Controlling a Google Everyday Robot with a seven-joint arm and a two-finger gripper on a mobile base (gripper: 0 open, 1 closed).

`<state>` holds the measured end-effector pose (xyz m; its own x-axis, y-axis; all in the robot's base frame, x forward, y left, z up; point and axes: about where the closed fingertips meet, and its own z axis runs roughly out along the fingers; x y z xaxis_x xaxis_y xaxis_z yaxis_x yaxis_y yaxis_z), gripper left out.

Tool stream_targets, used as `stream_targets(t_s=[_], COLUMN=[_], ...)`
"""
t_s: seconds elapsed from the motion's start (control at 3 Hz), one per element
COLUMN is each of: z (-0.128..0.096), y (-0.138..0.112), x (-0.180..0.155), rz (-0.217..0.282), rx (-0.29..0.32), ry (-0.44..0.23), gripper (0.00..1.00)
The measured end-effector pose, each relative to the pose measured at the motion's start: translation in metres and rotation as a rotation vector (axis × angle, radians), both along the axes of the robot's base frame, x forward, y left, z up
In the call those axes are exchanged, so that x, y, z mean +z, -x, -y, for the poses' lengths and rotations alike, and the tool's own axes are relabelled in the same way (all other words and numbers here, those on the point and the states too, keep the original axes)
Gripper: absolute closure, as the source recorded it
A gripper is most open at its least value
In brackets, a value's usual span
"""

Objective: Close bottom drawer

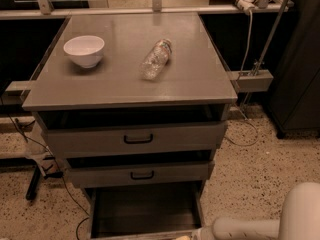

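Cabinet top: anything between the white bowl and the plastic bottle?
Bare: camera view shows only grey cabinet top between white bowl and plastic bottle. Gripper sits at front of open bottom drawer.

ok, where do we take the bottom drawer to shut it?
Probably the front panel of the bottom drawer, coming from the front and pushing in toward the cabinet. It's pulled far out, box open upward. Only its front lip shows at the frame's lower edge, and the handle is out of view. The gripper sits near that lip.
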<state>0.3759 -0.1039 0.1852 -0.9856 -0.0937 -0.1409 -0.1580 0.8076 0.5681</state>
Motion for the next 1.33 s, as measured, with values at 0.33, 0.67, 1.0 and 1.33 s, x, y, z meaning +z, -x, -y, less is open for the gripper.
stream_targets(t_s=[0.33, 0.67, 1.0, 1.33], z=[0.0000, 0.0000, -0.0001, -0.0001], y=[0.0000, 0.0000, 0.0001, 0.0001], x=[0.0000, 0.0000, 0.0000, 0.0000], rz=[0.000, 0.000, 0.000, 0.000], rx=[0.000, 0.000, 0.000, 0.000], ry=[0.000, 0.000, 0.000, 0.000], gripper=[0.19, 0.43, 0.66, 0.89])
